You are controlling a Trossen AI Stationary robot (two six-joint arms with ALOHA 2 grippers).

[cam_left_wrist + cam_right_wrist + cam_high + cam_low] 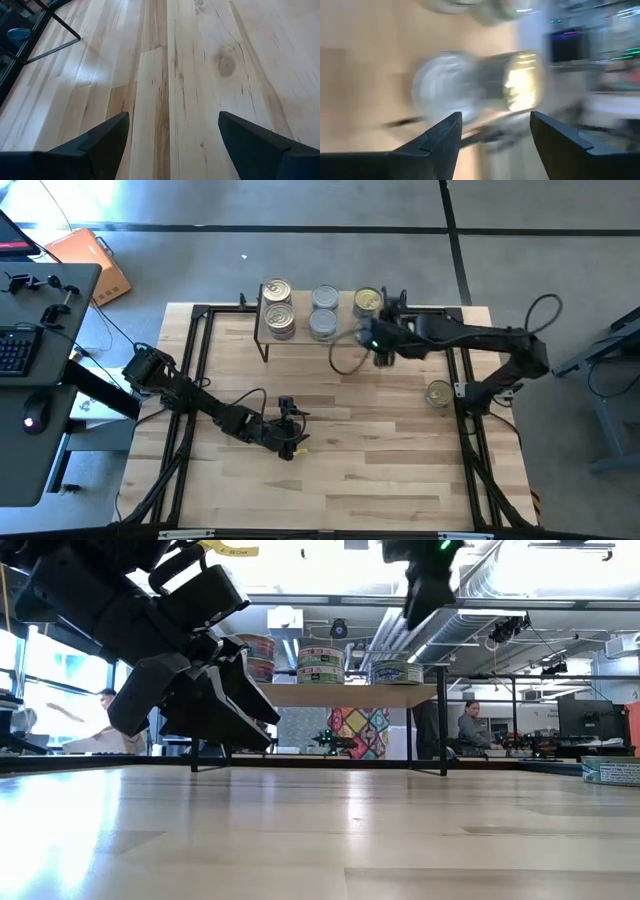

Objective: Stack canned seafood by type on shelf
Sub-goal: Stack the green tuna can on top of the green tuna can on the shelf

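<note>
**Tins on the rack, one left on the table**

Table of pale butcher-block planks carried everything, ringed by a black metal frame. A desk with a keyboard stood off its left edge, and an orange box lay on the floor beyond that.

The left arm waited low over the middle of the table, its pincer spread wide with only bare wood between the fingers. In the low view its dark bulk hid the left end of the shelf.

The right arm reached across from the right side, its pincer just in front of the shelf's right end. The fingers stood apart with nothing between them; a blurred tin lay ahead of them, not held.

The shelf stood at the table's far edge. On it the canned seafood sat in three groups: two gold-lidded tins at the left, two silvery ones in the middle, and a gold-lidded one and a silvery one at the right, close to the right pincer. From the low view the left group showed stacked.

A single tin sat on the table, well apart from the shelf, beside the right arm's base.

People sat at desks in the room behind.
</note>
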